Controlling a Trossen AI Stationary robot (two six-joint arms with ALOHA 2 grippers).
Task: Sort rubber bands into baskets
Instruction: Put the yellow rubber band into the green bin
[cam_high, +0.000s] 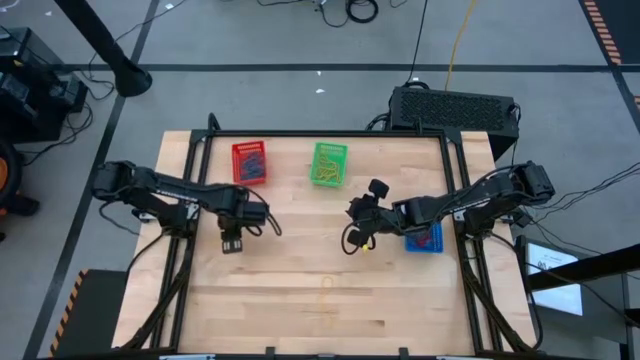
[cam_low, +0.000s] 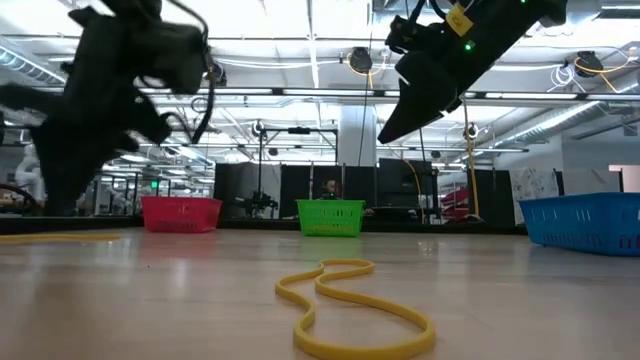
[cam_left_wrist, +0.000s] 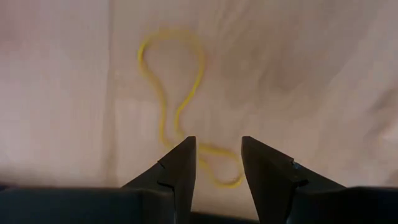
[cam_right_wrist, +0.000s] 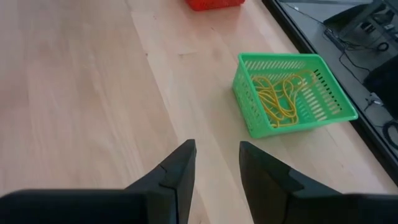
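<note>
Dark fingers of the left gripper (cam_left_wrist: 217, 165) stand a little apart with nothing between them, pointing down at the wooden table (cam_high: 300, 300). Just past their tips lies a yellow rubber band (cam_left_wrist: 177, 106), twisted into a loose figure-eight flat on the wood, untouched. Farther out from that gripper sits the red basket (cam_high: 249, 162), with bands inside. The right gripper (cam_right_wrist: 216, 168) hangs above the table's middle, its fingers likewise parted and empty. Ahead of it stands the green basket (cam_right_wrist: 292, 93), holding a tangle of yellow bands (cam_right_wrist: 280, 96). Close behind the right gripper, under its arm, is the blue basket (cam_high: 425, 240).
</note>
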